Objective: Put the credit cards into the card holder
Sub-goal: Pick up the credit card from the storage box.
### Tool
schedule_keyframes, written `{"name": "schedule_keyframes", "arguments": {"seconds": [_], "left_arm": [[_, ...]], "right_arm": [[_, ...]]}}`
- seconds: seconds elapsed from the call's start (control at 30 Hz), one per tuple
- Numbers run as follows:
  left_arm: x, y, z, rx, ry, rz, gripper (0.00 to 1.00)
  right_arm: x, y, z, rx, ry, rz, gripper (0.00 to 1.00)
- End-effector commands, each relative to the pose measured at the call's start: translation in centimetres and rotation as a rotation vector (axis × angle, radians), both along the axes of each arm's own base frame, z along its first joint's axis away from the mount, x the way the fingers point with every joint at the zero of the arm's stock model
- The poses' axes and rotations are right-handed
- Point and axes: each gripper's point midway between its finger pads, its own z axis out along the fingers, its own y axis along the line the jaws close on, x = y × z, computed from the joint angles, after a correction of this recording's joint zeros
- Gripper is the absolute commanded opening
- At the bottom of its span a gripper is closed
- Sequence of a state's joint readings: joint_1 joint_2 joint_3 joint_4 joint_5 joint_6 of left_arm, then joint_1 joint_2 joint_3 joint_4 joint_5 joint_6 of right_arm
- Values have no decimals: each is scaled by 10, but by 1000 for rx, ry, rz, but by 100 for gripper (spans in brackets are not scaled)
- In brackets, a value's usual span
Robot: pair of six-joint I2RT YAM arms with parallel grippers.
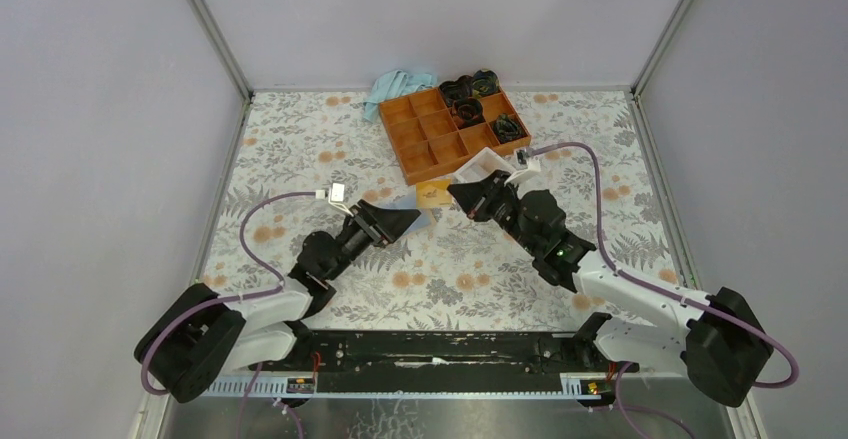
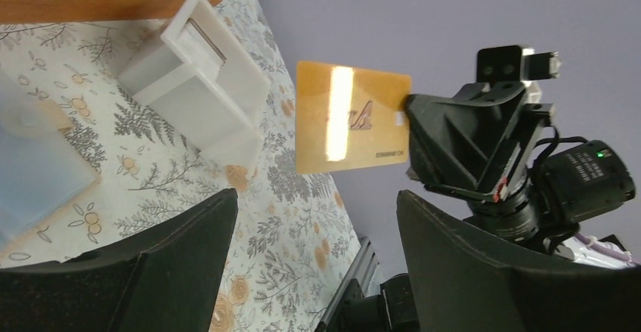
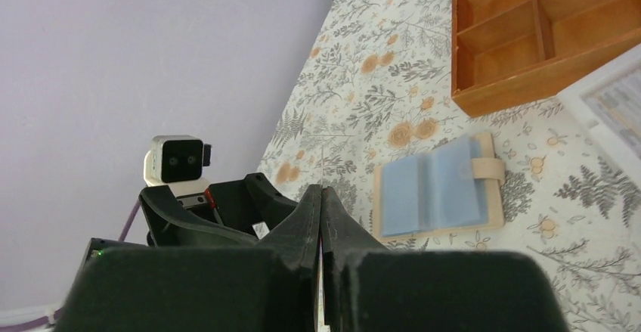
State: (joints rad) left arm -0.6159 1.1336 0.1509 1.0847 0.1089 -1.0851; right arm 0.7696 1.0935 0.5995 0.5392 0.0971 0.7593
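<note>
From above, your right gripper (image 1: 458, 193) pinched a gold credit card (image 1: 435, 194) by one short end and held it in the air over the middle of the table (image 1: 300, 139), on the near side of the orange tray (image 1: 455, 129) that sat toward the far edge. Your left gripper (image 1: 400, 221) faced it from the left, just beside the card, with its jaws spread wide and nothing between them. In the left wrist view the card stood upright and glossy, clamped at its right end between the pressed black fingers. The card holder (image 2: 41, 169) lay open and flat on the table to the left, bluish sleeves up, near a white box (image 2: 196, 82). In the right wrist view your right jaws were pressed together, with the card showing only as a thin edge. The holder lay spread open beyond them, its tab toward the tray and no card yet in the facing sleeves. I judged this to be the carry-and-hand-off step. Next, either the left jaws would close on the card's free end, or you would lower the card edge-first into a sleeve. Either way it needed aligning with the sleeve mouth while the holder was kept from sliding.
</note>
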Motion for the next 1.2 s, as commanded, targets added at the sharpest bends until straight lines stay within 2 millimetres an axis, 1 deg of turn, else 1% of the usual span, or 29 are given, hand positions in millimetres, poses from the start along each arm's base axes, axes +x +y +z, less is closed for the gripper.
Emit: {"name": "schedule_keyframes", "arguments": {"seconds": [0.0, 0.07, 0.2, 0.33, 0.43, 0.5, 0.6, 0.83, 1.0, 1.07, 1.17], "left_arm": [[-8, -2, 27, -77, -106, -31, 85], [-9, -2, 33, -96, -127, -36, 85], [-9, -8, 35, -91, -142, -60, 85], [-10, -5, 37, -112, -153, -50, 84], [-9, -1, 40, -142, -158, -30, 84], [-10, -1, 45, -170, -167, -32, 83], [-10, -1, 48, -204, -166, -35, 82], [-6, -1, 54, -234, -171, -29, 77], [-3, -1, 58, -242, -180, -17, 70], [-1, 0, 57, -242, -173, -10, 65], [0, 1, 55, -245, -167, -3, 61]], "right_arm": [[-3, 0, 36, 186, -51, -37, 0], [-4, 0, 35, 213, -45, -43, 0], [-8, 2, 39, 279, -42, -36, 0], [-10, 3, 41, 318, -38, -34, 0], [-11, 5, 38, 341, -25, -35, 0], [-11, 6, 37, 356, -19, -31, 0], [-11, 9, 32, 372, -7, -22, 0], [-12, 17, 26, 407, 21, 4, 0], [-13, 19, 26, 424, 25, 11, 0], [-12, 18, 25, 432, 26, 8, 0], [-13, 19, 24, 435, 30, 11, 0]]}}
